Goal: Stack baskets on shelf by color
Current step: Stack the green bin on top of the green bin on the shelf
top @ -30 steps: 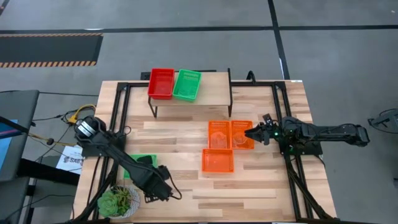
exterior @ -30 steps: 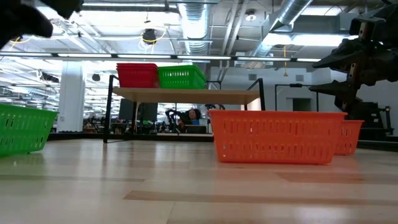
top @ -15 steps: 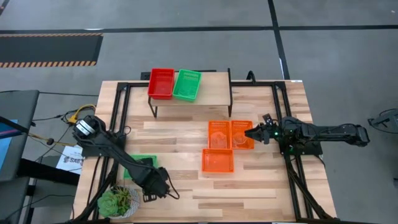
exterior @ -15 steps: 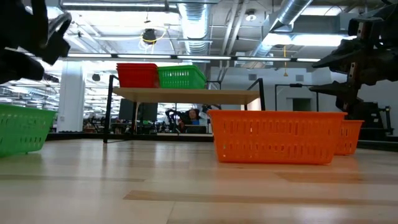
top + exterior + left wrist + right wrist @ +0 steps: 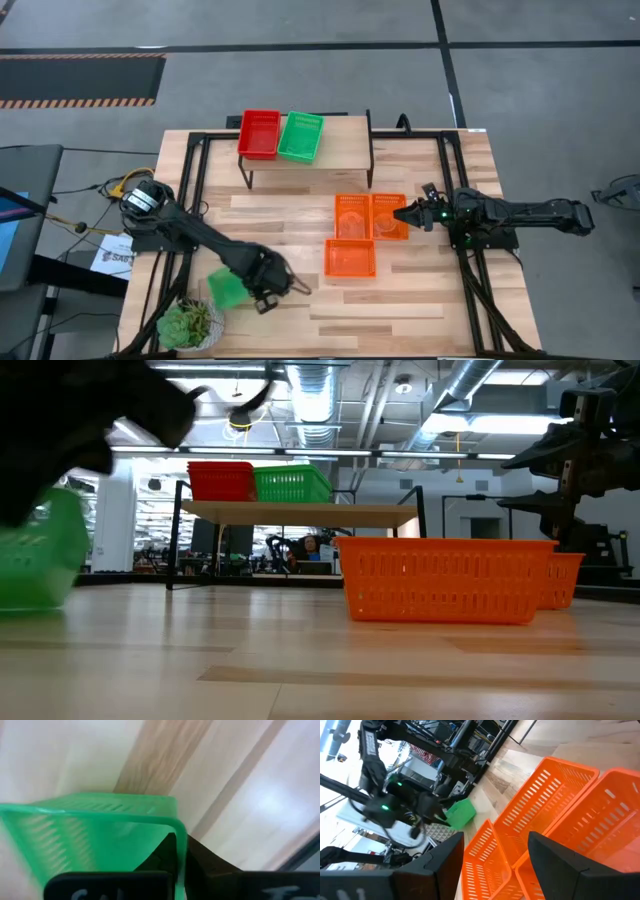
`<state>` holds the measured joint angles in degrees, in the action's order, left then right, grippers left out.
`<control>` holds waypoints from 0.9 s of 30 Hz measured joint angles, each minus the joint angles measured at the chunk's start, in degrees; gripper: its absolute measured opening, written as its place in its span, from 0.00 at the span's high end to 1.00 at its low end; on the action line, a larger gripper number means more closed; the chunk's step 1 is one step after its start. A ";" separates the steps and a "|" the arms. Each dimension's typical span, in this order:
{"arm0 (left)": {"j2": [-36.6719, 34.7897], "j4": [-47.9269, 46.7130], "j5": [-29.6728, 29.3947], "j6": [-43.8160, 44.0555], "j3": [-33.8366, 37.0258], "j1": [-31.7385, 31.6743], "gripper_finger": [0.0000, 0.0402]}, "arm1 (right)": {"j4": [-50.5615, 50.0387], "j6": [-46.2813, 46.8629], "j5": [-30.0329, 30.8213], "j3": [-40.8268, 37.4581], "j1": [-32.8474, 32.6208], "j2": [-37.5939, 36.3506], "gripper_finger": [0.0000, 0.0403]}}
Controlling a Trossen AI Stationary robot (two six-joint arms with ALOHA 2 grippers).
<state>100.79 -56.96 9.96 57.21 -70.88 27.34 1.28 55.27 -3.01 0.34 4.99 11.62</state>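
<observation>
Green mesh fills the left claw (image 5: 262, 290), which pinches one basket (image 5: 227, 288) by its wall, lifted near the potted plant (image 5: 190, 322), presumably bound for the shelf (image 5: 345, 140). Beyond it, three orange baskets (image 5: 350, 258) wait unsorted on the tabletop (image 5: 300, 220); the right claw (image 5: 403, 213) hangs spread wide at their edge. Farthest off, the shelf bears a red basket (image 5: 259, 133) and a green basket (image 5: 300, 136), side by side

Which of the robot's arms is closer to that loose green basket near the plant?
Left. The left gripper grips the green basket; the right gripper waits by the orange baskets.
</observation>
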 joint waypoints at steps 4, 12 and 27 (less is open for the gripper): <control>0.00 -0.97 -1.83 2.40 -6.95 -4.87 1.00 | 0.00 -0.13 0.00 0.00 0.00 0.01 0.39; 0.04 -1.37 -6.96 7.20 -26.43 -13.57 1.00 | -0.01 -1.14 0.02 0.00 0.00 0.01 0.39; -0.01 -9.25 -18.44 -2.90 -56.39 -34.26 1.00 | -0.02 -1.76 0.02 0.00 0.00 0.00 0.39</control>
<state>100.79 -66.21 -8.49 54.30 -127.27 -6.92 1.26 53.52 -2.98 0.34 4.99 11.62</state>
